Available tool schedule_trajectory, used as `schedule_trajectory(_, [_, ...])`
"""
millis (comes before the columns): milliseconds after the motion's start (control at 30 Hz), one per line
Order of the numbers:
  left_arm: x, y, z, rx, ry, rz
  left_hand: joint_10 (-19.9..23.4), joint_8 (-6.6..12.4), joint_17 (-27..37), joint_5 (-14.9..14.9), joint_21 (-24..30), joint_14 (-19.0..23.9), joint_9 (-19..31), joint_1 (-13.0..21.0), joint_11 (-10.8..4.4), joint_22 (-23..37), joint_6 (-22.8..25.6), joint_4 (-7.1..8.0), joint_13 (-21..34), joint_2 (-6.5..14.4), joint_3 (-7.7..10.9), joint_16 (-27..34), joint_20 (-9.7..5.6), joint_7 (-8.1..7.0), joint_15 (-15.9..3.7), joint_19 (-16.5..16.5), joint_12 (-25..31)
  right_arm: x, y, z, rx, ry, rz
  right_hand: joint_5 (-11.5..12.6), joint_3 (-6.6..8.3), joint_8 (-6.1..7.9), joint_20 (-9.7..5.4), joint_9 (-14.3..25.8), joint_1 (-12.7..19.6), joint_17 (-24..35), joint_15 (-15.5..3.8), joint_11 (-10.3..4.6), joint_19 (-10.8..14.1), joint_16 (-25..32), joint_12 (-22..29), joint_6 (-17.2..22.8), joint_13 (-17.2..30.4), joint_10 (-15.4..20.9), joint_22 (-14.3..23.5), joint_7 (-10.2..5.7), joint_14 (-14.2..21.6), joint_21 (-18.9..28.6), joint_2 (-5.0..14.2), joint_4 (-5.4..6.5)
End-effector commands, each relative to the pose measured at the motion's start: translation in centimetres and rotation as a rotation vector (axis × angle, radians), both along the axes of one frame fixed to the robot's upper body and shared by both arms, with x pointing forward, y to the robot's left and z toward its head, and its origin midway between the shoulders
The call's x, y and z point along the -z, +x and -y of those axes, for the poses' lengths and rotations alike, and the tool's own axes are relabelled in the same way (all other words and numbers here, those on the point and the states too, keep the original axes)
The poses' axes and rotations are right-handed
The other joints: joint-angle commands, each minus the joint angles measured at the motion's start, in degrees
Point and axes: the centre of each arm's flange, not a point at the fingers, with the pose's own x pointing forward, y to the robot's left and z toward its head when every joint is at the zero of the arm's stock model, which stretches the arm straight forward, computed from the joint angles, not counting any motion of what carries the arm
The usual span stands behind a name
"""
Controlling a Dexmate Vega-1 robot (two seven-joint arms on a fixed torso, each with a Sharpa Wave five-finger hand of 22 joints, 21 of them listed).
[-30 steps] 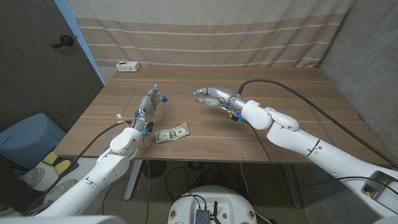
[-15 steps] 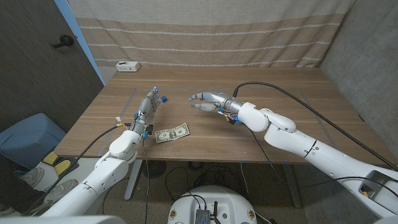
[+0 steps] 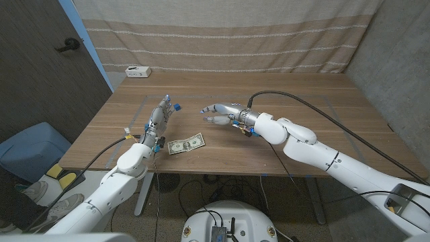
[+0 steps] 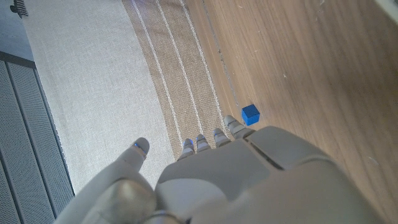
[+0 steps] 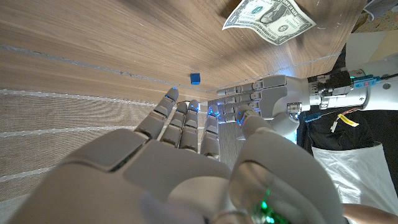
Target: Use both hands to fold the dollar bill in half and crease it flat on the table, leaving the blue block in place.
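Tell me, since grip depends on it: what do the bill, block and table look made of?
The bill looks like thin matte printed paper, edges slightly lifted. The block is solid blue, probably plastic or painted wood; too small to tell. The table shows wood grain, perhaps laminate.

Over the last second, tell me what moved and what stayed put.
The right hand has slid across the table toward the left hand, fingers spread, holding nothing. The left hand stayed where it was, also holding nothing. The dollar bill lies unfolded in the same spot, and the blue block has not moved.
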Motion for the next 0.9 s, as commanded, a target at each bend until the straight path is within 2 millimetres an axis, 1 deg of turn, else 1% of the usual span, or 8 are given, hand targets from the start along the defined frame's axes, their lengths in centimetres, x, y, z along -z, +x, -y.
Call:
schedule_trajectory(33, [0.3, -0.9, -0.1, -0.021, 0.019, 0.0, 0.63, 0.08, 0.1, 0.09, 0.03, -0.03, 0.16, 0.24, 0.16, 0.29, 0.46, -0.22, 0.22, 2.59, 0.09, 0.41, 0.25, 0.12, -0.38, 0.67, 0.11, 0.8, -0.1, -1.2, -0.018, -0.049, 0.014, 0.06, 0.61, 0.06, 0.04, 0.34, 0.59, 0.33, -0.21, -0.12, 0.71, 0.26, -0.1, 0.77, 0.28, 0.43, 0.2, -0.23, 0.5, 0.25, 0.28, -0.02])
schedule_trajectory(200, [0.4, -1.3, -0.3, -0.033, 0.027, 0.001, 1.14, 0.28, 0.04, 0.05, 0.03, 0.45, 0.14, 0.48, 0.2, 0.27, 1.24, -0.45, 0.21, 2.62, 0.22, 0.42, 0.23, 0.29, -0.37, 1.0, 0.22, 1.0, -0.2, -1.7, -0.026, -0.065, 0.018, 0.13, 1.1, 0.16, -0.04, 0.35, 1.16, 0.35, -0.33, -0.47, 0.92, 0.32, -0.08, 1.36, 0.29, 0.77, 0.21, -0.43, 0.79, 0.28, 0.43, -0.04])
schedule_trajectory(300, [0.5, -1.6, -0.5, -0.048, 0.033, 0.005, 2.02, 0.46, -0.1, -0.15, -0.09, 1.14, 0.1, 1.47, 0.29, 0.19, 2.12, -1.35, 0.18, 2.92, 0.8, 0.38, 0.29, 0.6, -0.16, 1.26, 0.42, 1.3, -0.2, -2.0, -0.033, -0.072, 0.016, 0.2, 1.62, 0.16, -0.19, 0.36, 1.66, 0.41, -0.6, -0.74, 0.96, 0.38, -0.08, 1.68, 0.3, 1.04, 0.23, -0.56, 0.98, 0.26, 0.67, 0.08])
schedule_trajectory(433, [0.7, -2.1, -0.8, -0.074, 0.037, 0.01, 4.49, 0.78, -0.28, -0.99, 0.0, 3.42, 0.07, 4.25, 0.4, 0.1, 4.46, -3.81, 0.13, 3.88, 2.63, 0.44, 0.75, 1.17, 0.21, 2.97, 0.9, 1.7, -0.1, -2.4, -0.041, -0.086, 0.013, 0.24, 1.98, 0.17, -0.26, 0.37, 1.98, 0.49, -0.75, -0.93, 1.1, 0.46, -0.12, 1.97, 0.31, 1.14, 0.24, -0.66, 1.17, 0.29, 0.73, 0.26])
schedule_trajectory(600, [0.8, -2.7, -1.0, -0.107, 0.053, 0.013, 6.74, 1.05, -0.32, -1.25, 0.22, 5.77, 0.07, 6.49, 0.71, 0.12, 7.06, -5.89, 0.11, 4.26, 4.08, 0.53, 0.39, 1.95, 0.48, 4.68, 1.23, 2.1, -0.2, -2.8, -0.048, -0.101, 0.017, 0.29, 2.52, 0.22, -0.32, 0.39, 2.46, 0.59, -1.0, -1.04, 1.32, 0.55, -0.04, 2.48, 0.33, 1.63, 0.26, -0.77, 1.4, 0.33, 0.81, 0.5])
schedule_trajectory(733, [1.0, -3.1, -1.1, -0.126, 0.059, 0.012, 8.13, 1.05, -0.3, -1.33, 0.44, 7.48, 0.09, 7.52, 0.43, 0.18, 8.33, -6.96, 0.11, 4.18, 4.69, 0.65, 0.5, 2.08, 0.94, 5.83, 1.41, 2.3, -0.2, -3.0, -0.052, -0.106, 0.019, 0.3, 2.86, 0.27, -0.34, 0.39, 2.85, 0.64, -1.02, -1.17, 1.48, 0.6, -0.07, 2.95, 0.33, 1.81, 0.27, -0.86, 1.52, 0.36, 0.69, 0.6])
schedule_trajectory(833, [1.1, -3.4, -1.2, -0.142, 0.068, 0.011, 9.03, 1.03, -0.29, -1.38, 0.5, 8.32, 0.1, 7.96, 0.83, 0.22, 8.96, -7.42, 0.12, 4.16, 4.97, 0.69, 0.53, 2.2, 0.73, 6.26, 1.56, 2.5, -0.2, -3.2, -0.052, -0.112, 0.023, 0.29, 3.05, 0.29, -0.45, 0.4, 3.11, 0.65, -1.17, -1.28, 1.6, 0.64, -0.05, 3.2, 0.34, 1.99, 0.27, -0.88, 1.67, 0.38, 0.62, 0.6])
schedule_trajectory(900, [1.2, -3.5, -1.2, -0.148, 0.071, 0.01, 9.52, 1.11, -0.29, -1.4, 0.58, 8.87, 0.11, 8.17, 0.76, 0.24, 9.52, -7.65, 0.12, 4.14, 5.1, 0.74, 0.51, 2.34, 0.63, 6.62, 1.64, 2.7, -0.2, -3.2, -0.053, -0.115, 0.022, 0.28, 3.18, 0.32, -0.49, 0.4, 3.3, 0.65, -1.24, -1.27, 1.77, 0.68, -0.02, 3.41, 0.34, 2.18, 0.27, -0.92, 1.81, 0.43, 0.59, 0.58])
